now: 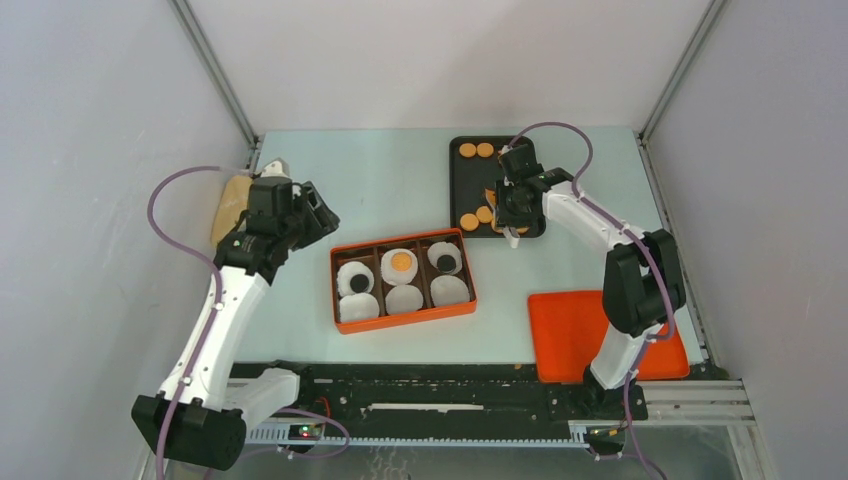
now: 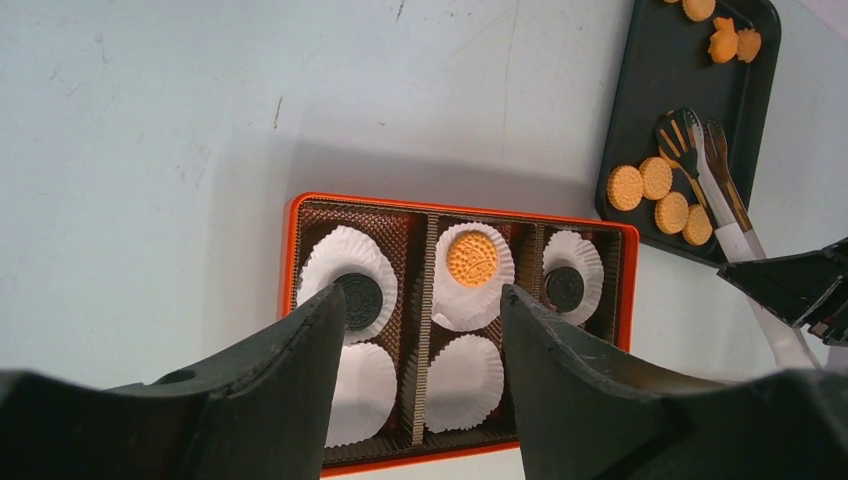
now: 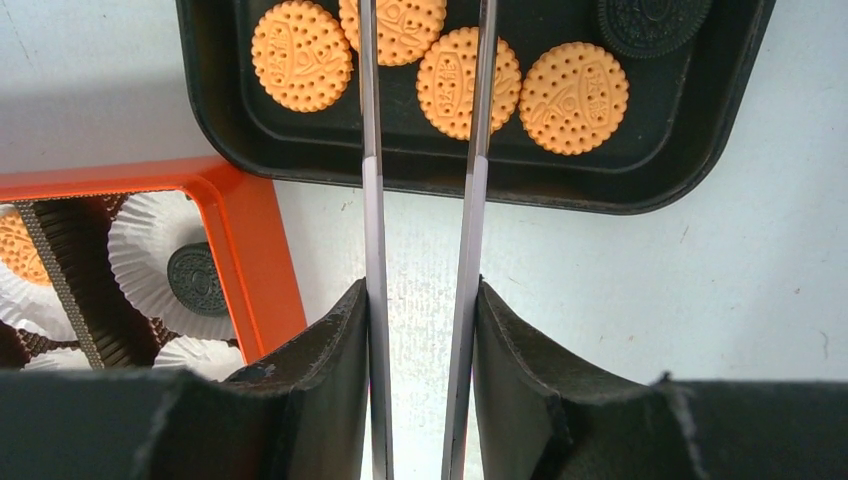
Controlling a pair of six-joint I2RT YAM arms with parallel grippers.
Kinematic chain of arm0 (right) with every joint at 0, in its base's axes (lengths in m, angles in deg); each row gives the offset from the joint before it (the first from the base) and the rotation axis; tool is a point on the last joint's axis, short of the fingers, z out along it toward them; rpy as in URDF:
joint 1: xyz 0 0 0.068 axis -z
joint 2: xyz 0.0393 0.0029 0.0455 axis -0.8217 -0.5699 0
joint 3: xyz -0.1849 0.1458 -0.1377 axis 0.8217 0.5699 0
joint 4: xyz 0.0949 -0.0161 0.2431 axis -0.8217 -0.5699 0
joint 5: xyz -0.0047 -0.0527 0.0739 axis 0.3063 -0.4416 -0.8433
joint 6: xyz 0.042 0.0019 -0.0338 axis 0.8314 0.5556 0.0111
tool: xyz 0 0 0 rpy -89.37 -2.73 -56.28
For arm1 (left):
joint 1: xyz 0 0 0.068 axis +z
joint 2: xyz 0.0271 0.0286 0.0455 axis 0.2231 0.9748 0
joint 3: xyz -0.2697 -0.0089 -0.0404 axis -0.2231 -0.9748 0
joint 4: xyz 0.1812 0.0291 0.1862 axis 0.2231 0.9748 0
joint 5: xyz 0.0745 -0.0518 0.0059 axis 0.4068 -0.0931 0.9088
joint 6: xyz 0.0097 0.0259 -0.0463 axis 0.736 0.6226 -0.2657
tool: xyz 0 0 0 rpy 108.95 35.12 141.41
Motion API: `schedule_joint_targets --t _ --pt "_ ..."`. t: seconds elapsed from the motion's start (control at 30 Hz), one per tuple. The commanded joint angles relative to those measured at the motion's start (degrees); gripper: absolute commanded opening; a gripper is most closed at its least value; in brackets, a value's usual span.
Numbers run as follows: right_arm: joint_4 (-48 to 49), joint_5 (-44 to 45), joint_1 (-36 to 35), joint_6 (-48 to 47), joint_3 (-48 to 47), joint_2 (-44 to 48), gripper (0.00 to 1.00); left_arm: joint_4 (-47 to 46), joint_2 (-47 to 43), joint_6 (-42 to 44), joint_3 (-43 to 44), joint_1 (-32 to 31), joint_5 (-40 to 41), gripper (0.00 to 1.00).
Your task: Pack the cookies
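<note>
Right hand [image 3: 420, 292]: pinching the tongs [image 3: 367, 120] by both arms, their tips over the middle of the tray with no disc between them.
Cookies [image 3: 455, 82]: mostly lying on the black tray [image 3: 400, 172], just beyond the far right corner of the orange box [image 1: 395, 243]; three are already sitting in its far row.
Left hand [image 2: 422, 300]: spread, hovering over the box, holding nothing, probably standing by.
Liner cups [image 2: 465, 375]: waiting unfilled along the box's near row.
</note>
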Motion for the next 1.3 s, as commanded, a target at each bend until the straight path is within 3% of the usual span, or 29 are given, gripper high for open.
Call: schedule_joint_targets --t 0.0,0.37,0.83,1.07,1.27 --pt "0.12 0.21 -0.89 -0.35 -1.65 4.83 0.0 -0.74 -1.06 0.46 -1.11 0.55 -1.07 0.63" --pt "-3.69 2.42 -5.08 -2.05 -8.18 10.23 0.0 -0.44 -0.65 0.37 -0.1 1.24 -0.82 0.61" --pt "-6.52 5.69 -8.38 -1.66 -3.4 13.25 0.0 -0.15 -0.15 0.47 -0.53 1.52 -1.65 0.61" --pt "-6.4 9.5 -7.57 2.24 5.59 17.28 0.27 -1.63 0.13 0.31 -1.28 1.52 -3.31 0.62" --pt "-5.24 9.36 -2.26 3.94 9.55 20.01 0.27 -2.24 0.17 0.19 -1.25 1.52 -4.73 0.62"
